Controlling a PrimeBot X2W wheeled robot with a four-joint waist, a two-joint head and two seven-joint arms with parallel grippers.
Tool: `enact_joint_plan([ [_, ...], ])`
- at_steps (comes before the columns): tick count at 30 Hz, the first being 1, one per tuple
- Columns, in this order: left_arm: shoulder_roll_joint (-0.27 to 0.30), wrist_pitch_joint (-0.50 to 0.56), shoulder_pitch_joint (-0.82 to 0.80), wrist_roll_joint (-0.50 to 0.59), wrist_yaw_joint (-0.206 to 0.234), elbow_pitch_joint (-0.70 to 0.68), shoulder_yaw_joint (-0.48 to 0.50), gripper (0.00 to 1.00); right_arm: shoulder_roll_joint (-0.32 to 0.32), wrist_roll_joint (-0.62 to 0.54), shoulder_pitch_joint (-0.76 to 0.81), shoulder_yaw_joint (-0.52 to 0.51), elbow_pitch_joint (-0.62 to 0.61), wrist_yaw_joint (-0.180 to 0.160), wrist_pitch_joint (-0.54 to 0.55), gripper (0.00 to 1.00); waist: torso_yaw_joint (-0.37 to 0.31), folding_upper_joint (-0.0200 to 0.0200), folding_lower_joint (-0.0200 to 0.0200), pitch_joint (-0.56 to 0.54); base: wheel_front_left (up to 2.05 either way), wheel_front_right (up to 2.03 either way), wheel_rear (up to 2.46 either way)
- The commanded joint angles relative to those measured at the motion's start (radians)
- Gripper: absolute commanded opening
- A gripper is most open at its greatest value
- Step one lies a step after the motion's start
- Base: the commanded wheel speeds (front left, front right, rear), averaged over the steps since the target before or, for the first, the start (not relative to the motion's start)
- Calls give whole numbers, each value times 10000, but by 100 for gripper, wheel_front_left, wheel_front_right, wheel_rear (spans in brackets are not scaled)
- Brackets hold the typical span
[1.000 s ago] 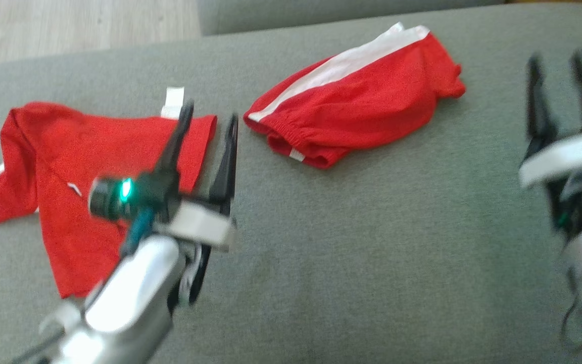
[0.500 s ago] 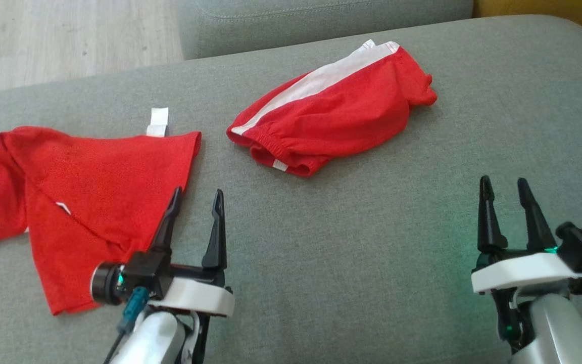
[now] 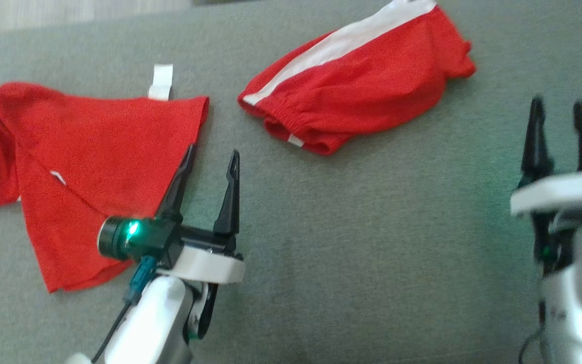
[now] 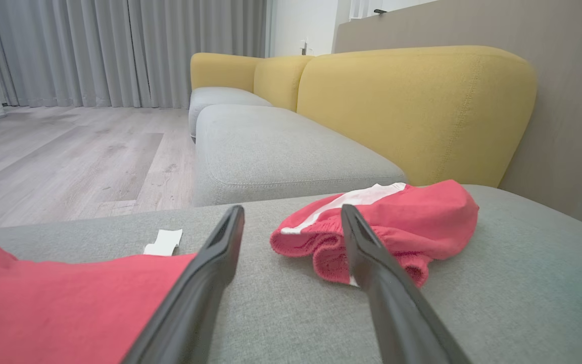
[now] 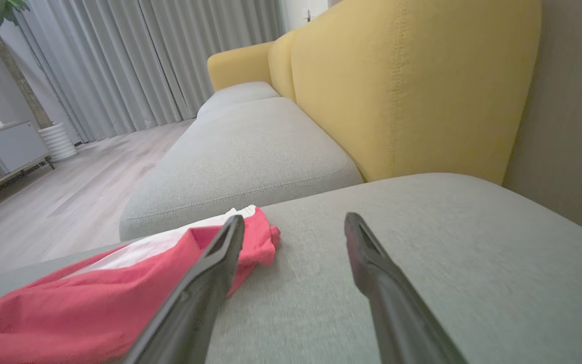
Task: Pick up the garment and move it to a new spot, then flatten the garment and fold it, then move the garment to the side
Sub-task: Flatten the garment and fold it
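Grey sofa seat | left pincer: open, empty, red shirt at its left finger | right pincer: open, empty, red white-striped shorts ahead to its left

Place was a home living room | sofa had grey seat cushions and yellow backrests | floor-length grey curtains hung down to a pale wood-plank floor | low cabinet stood by a ribbed white pot (likely a planter; a trunk rose behind it)

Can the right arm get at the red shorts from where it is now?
Probably yes: the right end effector is open, and only bare grey cushion lies between it and the shorts.
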Motion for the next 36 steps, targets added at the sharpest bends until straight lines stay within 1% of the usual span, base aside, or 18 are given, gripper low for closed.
enact_joint_plan([
  [1, -3, -51, -435, 129, -83, -224, 376, 100, -57, -119, -764, 75, -132, -7, 247, 100, 424, 0, -2, 592, 0, 0, 0],
  [4, -117, -51, -694, 287, -257, -156, 378, 100, -339, -445, -1824, -204, 570, -7, 1103, 100, 748, 0, -2, 1040, 0, 0, 0],
  [8, -245, -51, -938, 451, -419, -137, 445, 100, -571, -372, -3248, -616, 1743, -7, 2134, 100, 1099, 0, -2, 1553, 0, 0, 0],
  [13, -434, -51, -1149, 606, -600, -117, 431, 100, -1184, -636, -4516, -856, 3312, -7, 2640, 100, 1503, 0, -2, 1991, 0, 0, 0],
  [14, -434, -51, -1149, 606, -600, -117, 431, 100, -1184, -636, -4516, -856, 3312, -7, 2640, 100, 1503, 0, -2, 1991, 0, 0, 0],
  [15, -501, -51, -1229, 649, -662, -123, 428, 100, -1412, -729, -4902, -812, 3892, -7, 2765, 100, 1634, 0, -2, 2118, 0, 0, 0],
  [16, -501, -51, -1229, 649, -662, -123, 428, 100, -1412, -729, -4902, -812, 3892, -7, 2765, 100, 1634, 0, -2, 2118, 0, 0, 0],
  [23, -665, -51, -1472, 796, -835, -27, 266, 100, -2044, -800, -5934, -120, 5479, -7, 3111, 100, 1896, 0, -2, 2464, 0, 0, 0],
  [30, -742, -51, -1632, 797, -818, -36, 156, 100, -2435, -684, -6500, 1021, 6471, -7, 3243, 100, 1970, 0, -2, 2630, 0, 0, 0],
  [31, -746, -51, -1644, 793, -813, -35, 161, 100, -2462, -575, -6555, 1133, 6582, -7, 3245, 38, 1962, 0, -2, 2636, 0, 0, 0],
  [32, -750, -51, -1652, 790, -807, -31, 176, 100, -2482, -468, -6600, 1239, 6674, -7, 3223, 0, 1941, 0, -2, 2633, 0, 0, 0],
  [36, -758, -51, -1619, 803, -792, 21, 286, 100, -2670, -103, -6647, 1688, 6892, -7, 2944, 0, 1776, 0, -2, 2504, 0, 0, 0],
])
